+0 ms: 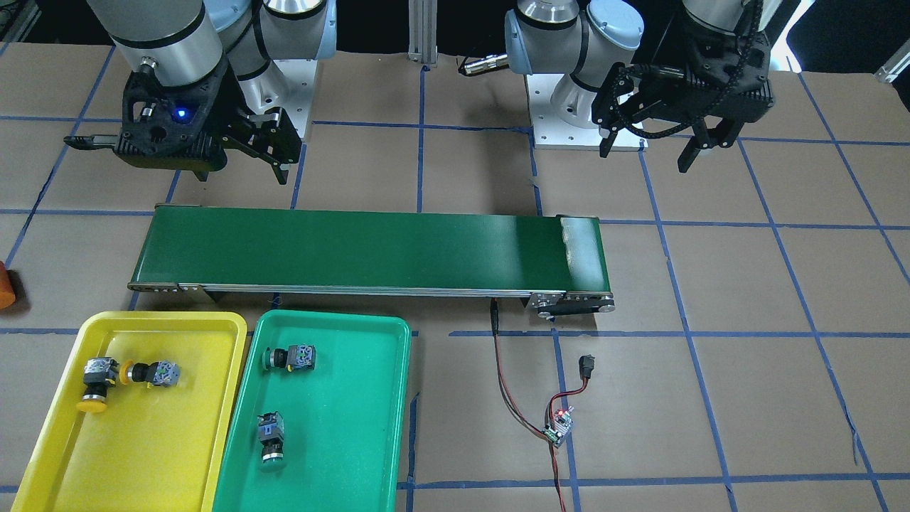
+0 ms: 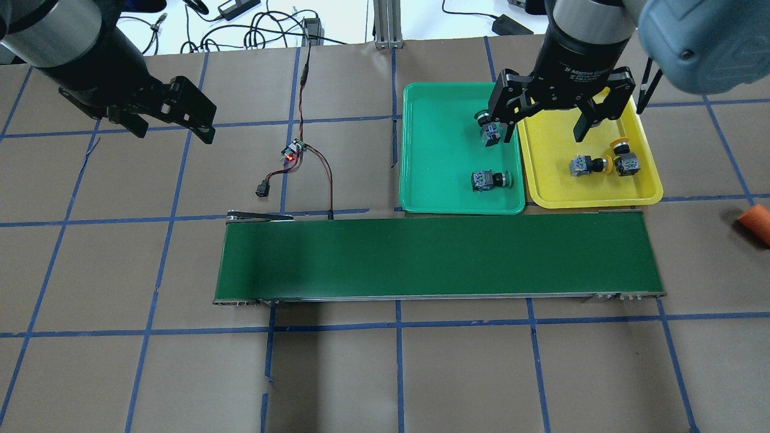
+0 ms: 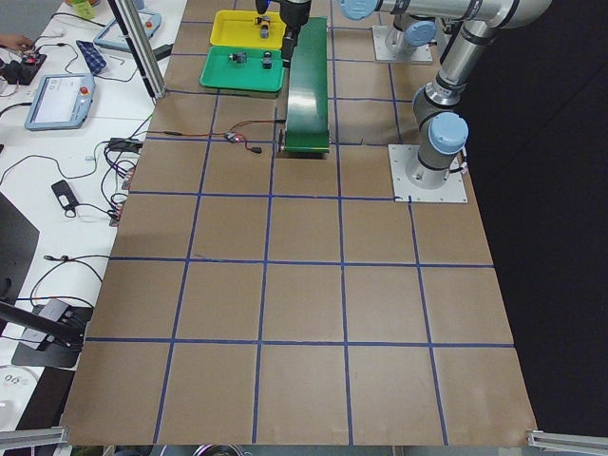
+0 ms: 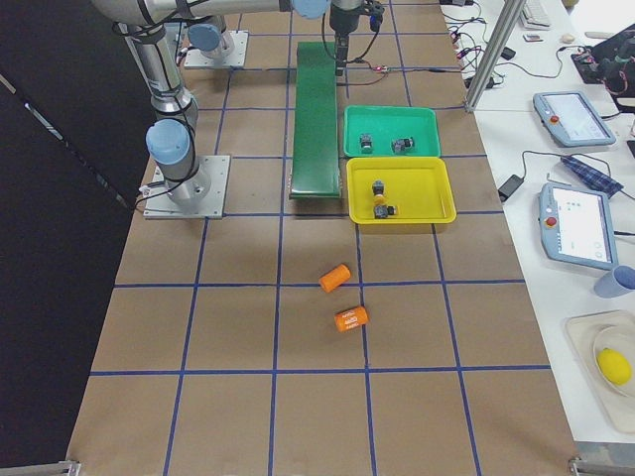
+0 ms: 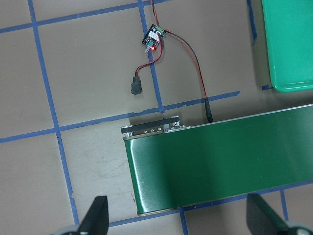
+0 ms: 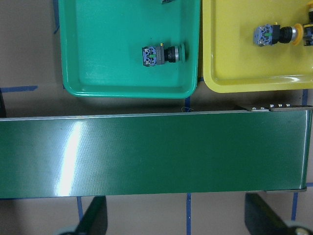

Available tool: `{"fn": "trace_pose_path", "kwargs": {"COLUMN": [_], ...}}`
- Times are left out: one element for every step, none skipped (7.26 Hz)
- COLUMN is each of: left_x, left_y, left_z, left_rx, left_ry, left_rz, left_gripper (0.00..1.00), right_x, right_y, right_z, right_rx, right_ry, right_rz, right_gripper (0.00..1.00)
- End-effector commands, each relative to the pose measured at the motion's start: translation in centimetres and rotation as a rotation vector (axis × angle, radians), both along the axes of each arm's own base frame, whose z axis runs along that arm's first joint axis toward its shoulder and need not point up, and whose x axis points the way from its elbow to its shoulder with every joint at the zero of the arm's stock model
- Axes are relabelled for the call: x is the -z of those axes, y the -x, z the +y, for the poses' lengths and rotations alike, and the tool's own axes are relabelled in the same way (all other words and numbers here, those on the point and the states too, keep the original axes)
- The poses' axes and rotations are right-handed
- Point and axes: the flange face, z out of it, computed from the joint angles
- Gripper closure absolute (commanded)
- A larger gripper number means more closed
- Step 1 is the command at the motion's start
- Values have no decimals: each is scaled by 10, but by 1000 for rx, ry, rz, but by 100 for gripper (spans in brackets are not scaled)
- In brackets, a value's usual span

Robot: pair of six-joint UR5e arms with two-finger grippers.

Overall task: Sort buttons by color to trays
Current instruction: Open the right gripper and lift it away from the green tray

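Two yellow-capped buttons (image 1: 96, 384) (image 1: 153, 372) lie touching in the yellow tray (image 1: 156, 441). Two green-capped buttons (image 1: 290, 358) (image 1: 271, 435) lie apart in the green tray (image 1: 341, 398). In the overhead view my right gripper (image 2: 544, 135) hangs open and empty high over the seam between the green tray (image 2: 439, 138) and the yellow tray (image 2: 553, 174), partly hiding one green button (image 2: 486, 129). My left gripper (image 2: 173, 132) is open and empty, far from the trays, above the table near the conveyor's other end.
A long dark-green conveyor belt (image 2: 439, 255) lies between the robot and the trays. A small controller board (image 2: 293, 150) with red and black wires lies beside the belt's end. An orange cylinder (image 2: 755, 221) lies off to the right; the exterior right view shows two (image 4: 335, 277) (image 4: 351, 318).
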Motion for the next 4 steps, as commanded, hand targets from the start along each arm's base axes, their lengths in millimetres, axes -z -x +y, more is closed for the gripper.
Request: {"fn": "trace_pose_path", "kwargs": {"left_x": [0,0,0,0], "left_y": [0,0,0,0], "left_z": [0,0,0,0], "left_rx": [0,0,0,0], "left_ry": [0,0,0,0], "left_rz": [1,0,0,0], "left_gripper": [0,0,0,0], "right_x": [-1,-1,-1,-1], "right_y": [0,0,0,1], "right_z": [0,-1,-1,-1], "right_rx": [-1,-2,-2,-2], "right_ry": [9,12,12,12], "right_rz": [-1,0,3,5], "right_gripper": [0,0,0,0]}}
